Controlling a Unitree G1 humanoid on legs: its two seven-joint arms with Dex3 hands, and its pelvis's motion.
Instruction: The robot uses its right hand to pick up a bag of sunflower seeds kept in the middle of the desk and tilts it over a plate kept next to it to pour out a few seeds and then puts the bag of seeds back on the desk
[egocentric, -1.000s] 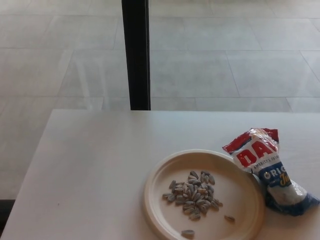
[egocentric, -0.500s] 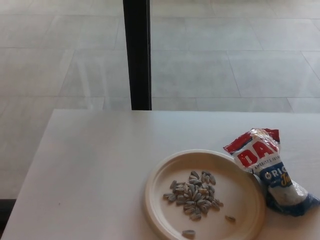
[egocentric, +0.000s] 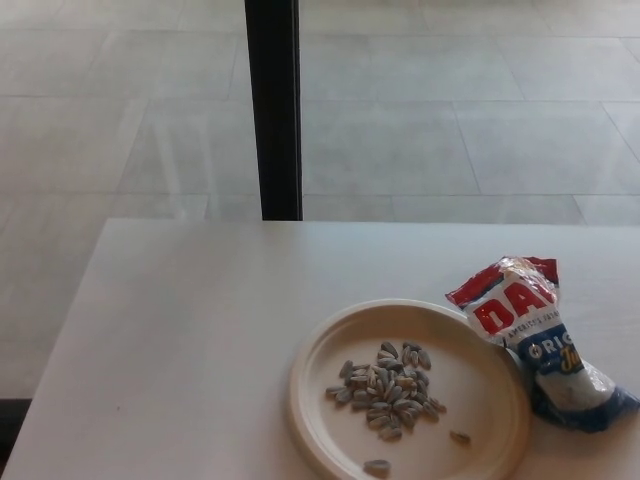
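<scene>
Though partly hidden, "DA" bag (egocentric: 535, 335) lettering

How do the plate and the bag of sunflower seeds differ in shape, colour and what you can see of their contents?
The plate is round, flat and plain cream; the bag of sunflower seeds is long, crinkled and printed red, white and blue. The plate shows a loose pile of seeds; the bag hides its contents. Both rest on the desk, side by side.

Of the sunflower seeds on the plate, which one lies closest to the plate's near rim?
The lone grey sunflower seed at the near edge of the round beige paper plate, apart from the main seed pile and nearer than the other stray seed.
</scene>
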